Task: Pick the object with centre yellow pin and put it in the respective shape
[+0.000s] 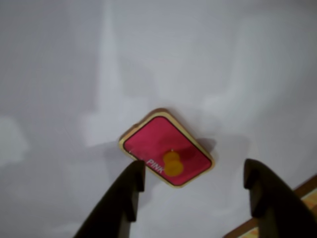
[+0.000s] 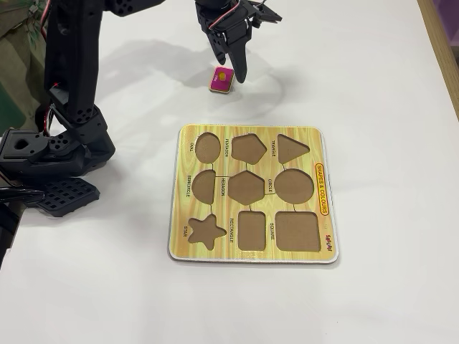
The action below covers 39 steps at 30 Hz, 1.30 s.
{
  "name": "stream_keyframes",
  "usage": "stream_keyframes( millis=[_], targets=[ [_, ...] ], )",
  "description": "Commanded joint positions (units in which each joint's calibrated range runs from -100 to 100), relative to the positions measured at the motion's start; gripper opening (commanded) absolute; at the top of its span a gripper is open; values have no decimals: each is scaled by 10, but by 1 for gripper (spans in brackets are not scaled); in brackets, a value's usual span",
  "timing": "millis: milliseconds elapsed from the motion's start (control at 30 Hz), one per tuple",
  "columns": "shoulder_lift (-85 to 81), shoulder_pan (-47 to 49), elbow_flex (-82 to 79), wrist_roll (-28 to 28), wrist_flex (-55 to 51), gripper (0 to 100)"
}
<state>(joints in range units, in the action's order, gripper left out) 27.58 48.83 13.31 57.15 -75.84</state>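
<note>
A pink rectangular puzzle piece [image 1: 167,147] with a wooden rim, the word PINK and a yellow centre pin [image 1: 173,163] lies flat on the white table. In the fixed view the piece [image 2: 221,79] lies above the puzzle board [image 2: 252,133], which has several empty shape holes, a rectangle hole [image 2: 254,230] among them. My gripper [image 1: 193,183] is open and empty, hovering just above the piece; its left fingertip [image 1: 133,181] overlaps the piece's near corner. In the fixed view the gripper [image 2: 229,59] hangs right over the piece.
The black arm base [image 2: 50,154] stands at the left of the table. The board's corner [image 1: 297,198] shows at the lower right of the wrist view. A wooden strip [image 2: 441,43] runs along the table's right side.
</note>
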Motion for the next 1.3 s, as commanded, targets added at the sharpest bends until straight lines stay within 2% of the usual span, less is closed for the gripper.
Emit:
stream_keyframes(
  millis=[0,1267],
  targets=[
    [-12,-2,16,-2,-3,23],
    [14,3,19,-2,6,23]
  ],
)
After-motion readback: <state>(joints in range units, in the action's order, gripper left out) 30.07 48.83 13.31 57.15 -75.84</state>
